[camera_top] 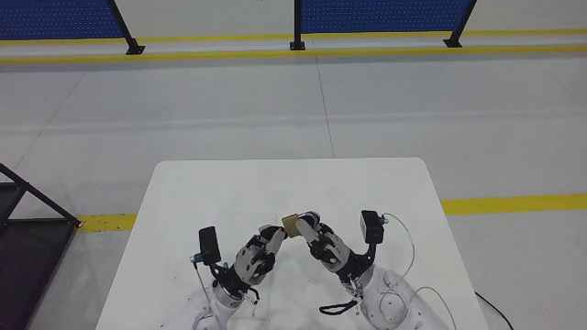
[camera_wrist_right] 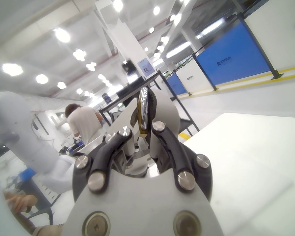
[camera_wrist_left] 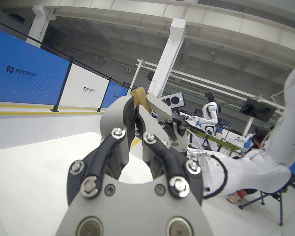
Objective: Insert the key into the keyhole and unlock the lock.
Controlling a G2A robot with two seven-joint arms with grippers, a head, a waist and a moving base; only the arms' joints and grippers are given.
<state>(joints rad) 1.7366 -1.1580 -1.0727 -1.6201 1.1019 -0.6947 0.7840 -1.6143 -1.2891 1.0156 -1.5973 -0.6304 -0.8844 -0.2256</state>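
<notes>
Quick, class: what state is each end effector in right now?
Left end effector: shut; held item cannot be told.
Right end effector: shut on the lock.

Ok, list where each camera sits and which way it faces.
Top view: above the arms, looking down at the table and floor beyond; both arms show, left hand and right hand at the lock.
Left wrist view: on the left wrist, looking along the left hand, up at the ceiling; the right arm shows.
Right wrist view: on the right wrist, looking along the right hand, up at the ceiling; the left arm shows.
Shared: all three show the lock and table.
</notes>
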